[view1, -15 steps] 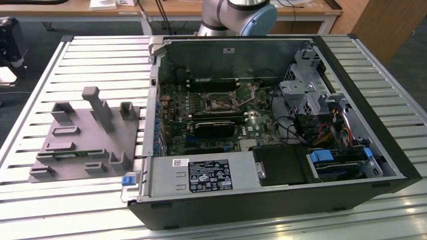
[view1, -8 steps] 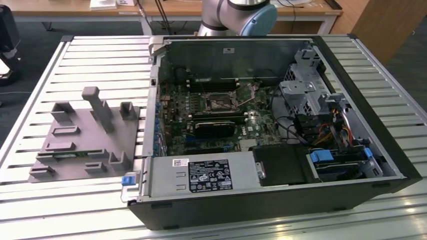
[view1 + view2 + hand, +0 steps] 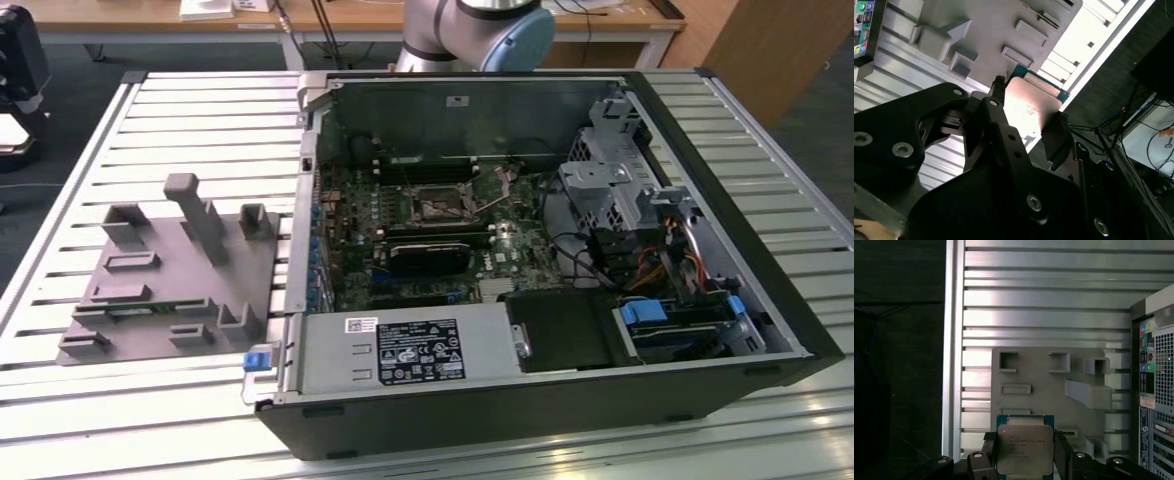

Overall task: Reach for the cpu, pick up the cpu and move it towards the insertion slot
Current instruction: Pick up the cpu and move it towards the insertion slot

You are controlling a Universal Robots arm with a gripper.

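A: Claw state?
B: Clenched. The claw pinches the cpu by two opposite edges in both wrist views. It seems lifted clear of the grey fixture plate below.
A: Slot bearing?
B: The fixture plate sits at the exterior view's left on the slatted worktop. The insertion slot lies rightward, inside the open computer case. I judge the travel runs that way.
A: Writing?
B: Print on the cpu lid, and a label on the power supply. Neither read out.

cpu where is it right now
In both wrist views the cpu is clamped between the fingers of the gripper, held over the grey fixture plate on the slatted table.
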